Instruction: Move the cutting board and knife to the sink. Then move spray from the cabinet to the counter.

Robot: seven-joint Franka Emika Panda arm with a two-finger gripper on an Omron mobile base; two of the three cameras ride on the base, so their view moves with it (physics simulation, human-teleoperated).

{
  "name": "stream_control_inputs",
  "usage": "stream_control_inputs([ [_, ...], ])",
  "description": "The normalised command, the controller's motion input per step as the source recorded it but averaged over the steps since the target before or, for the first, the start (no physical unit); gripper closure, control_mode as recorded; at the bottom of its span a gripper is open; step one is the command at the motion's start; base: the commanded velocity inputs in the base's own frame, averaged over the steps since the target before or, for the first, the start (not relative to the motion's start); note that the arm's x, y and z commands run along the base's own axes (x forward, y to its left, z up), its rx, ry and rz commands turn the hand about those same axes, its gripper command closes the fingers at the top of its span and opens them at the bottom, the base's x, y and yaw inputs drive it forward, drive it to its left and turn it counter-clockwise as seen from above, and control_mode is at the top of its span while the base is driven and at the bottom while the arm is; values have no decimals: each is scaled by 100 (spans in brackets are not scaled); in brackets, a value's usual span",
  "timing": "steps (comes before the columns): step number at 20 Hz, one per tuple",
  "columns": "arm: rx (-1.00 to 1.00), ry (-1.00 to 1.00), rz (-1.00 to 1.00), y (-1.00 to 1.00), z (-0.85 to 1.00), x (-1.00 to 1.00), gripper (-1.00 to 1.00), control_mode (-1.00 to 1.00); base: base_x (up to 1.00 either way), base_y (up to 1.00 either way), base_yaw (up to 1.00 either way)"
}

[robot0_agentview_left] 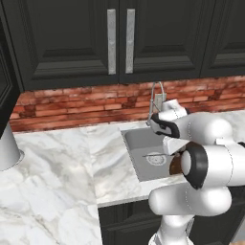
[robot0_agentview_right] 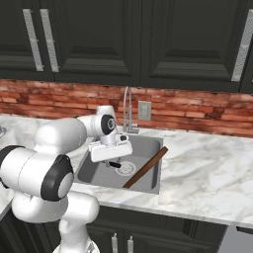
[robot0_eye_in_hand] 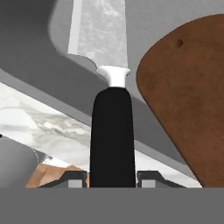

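**Steel, wood and marble: sink station, knife in hand**

Item 1. White marble counter with grey veins point(robot0_agentview_left: 52, 172), far left. Nothing of the task lies on this stretch. You will want it later as the landing place for the spray, which I cannot place in these pictures.

Item 2. Grey steel sink basin point(robot0_agentview_right: 94, 168). The two-finger gripper point(robot0_agentview_right: 114, 164) hangs over it, jaws set narrow and clamped on the black handle of the small silver-bladed kitchen knife point(robot0_eye_in_hand: 111, 127). You hold it by the handle, blade pointing away from the hand, so it can probably go down into the basin blade first and drop free once the jaws part.

Item 3. Large flat brown wooden cutting board point(robot0_agentview_right: 145, 168). It stands tilted inside the sink, lower end on the basin floor, upper end leaning on the right rim. That half of the move looks done; the knife is not yet released.

Item 4. Dark charcoal wall cabinets with metal handles point(robot0_agentview_right: 94, 39), doors shut.

View notes. The hand view gives you the grip itself and the board's rounded end just beside the blade. The right base view gives the board's lean and full length. The left base view gives the drain and faucet, the arm covering most of the board.
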Motion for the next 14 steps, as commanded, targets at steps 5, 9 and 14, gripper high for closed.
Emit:
stream_control_inputs([
  [5,0,-11,1,-1,-9,0,100,-100,0,0,0],
  [9,0,-9,0,-4,-11,0,100,-100,0,0,0],
  [14,0,-3,0,-7,-13,1,100,-100,0,0,0],
])
